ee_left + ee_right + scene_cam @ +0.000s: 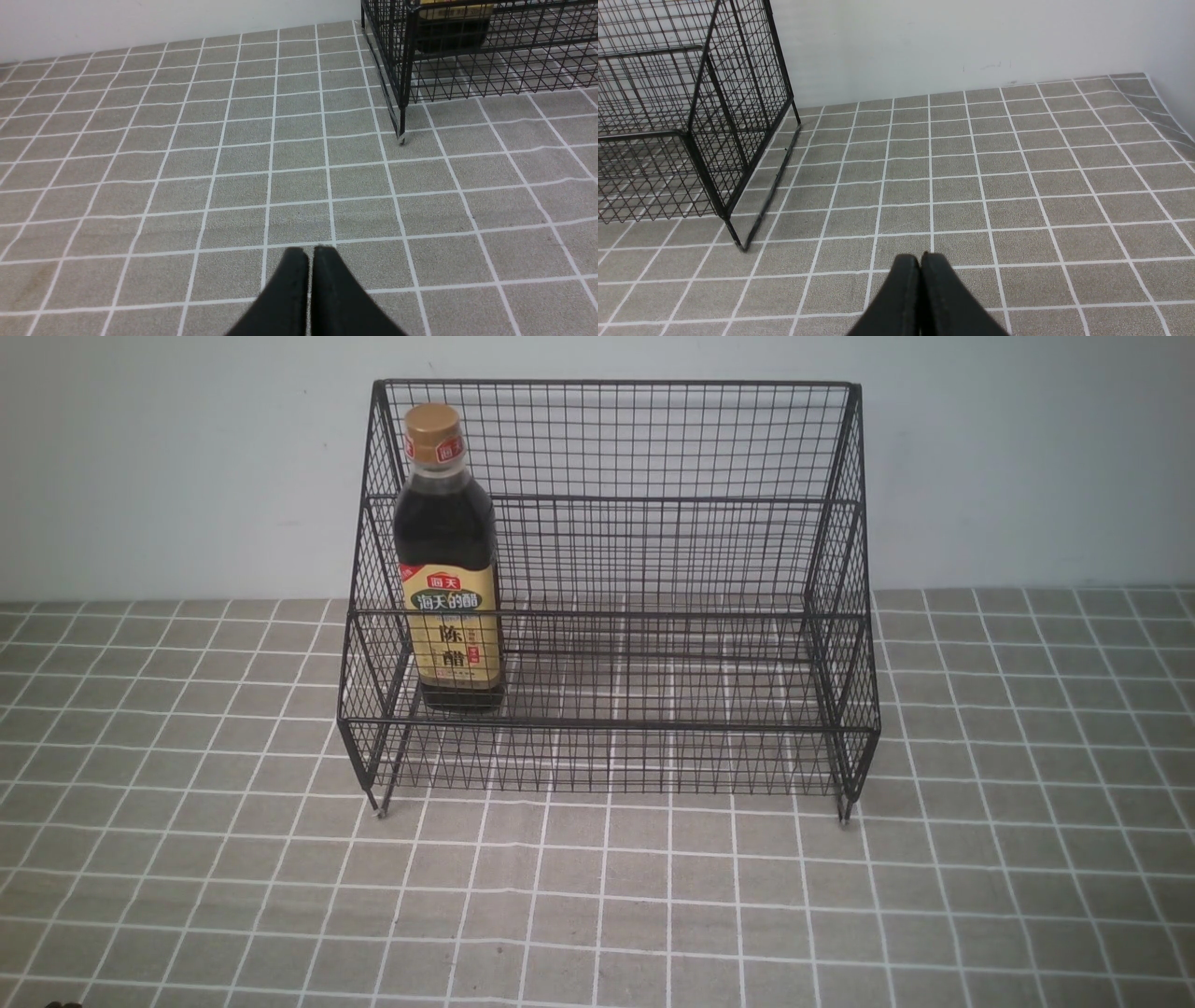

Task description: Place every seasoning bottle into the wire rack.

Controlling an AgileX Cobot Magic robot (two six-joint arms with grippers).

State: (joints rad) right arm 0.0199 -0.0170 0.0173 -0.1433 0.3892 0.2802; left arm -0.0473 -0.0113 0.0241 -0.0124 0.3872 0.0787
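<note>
The seasoning bottle (448, 569), dark liquid under a gold cap with a tan-yellow label, stands upright inside the black wire rack (672, 448) at its left end, on the lower tier. Its base (451, 28) shows through the rack's mesh (514, 70) in the left wrist view. My left gripper (309, 252) is shut and empty, hovering over the cloth well short of the rack's front left foot. My right gripper (920, 259) is also shut and empty, off the rack's right side (738, 93). Only the tip of my left gripper shows in the front view, at the bottom left edge.
A grey cloth with a white grid (597, 896) covers the table. A pale wall (140, 457) rises right behind the rack. At the far right the cloth rumples up against a side wall (1171, 116).
</note>
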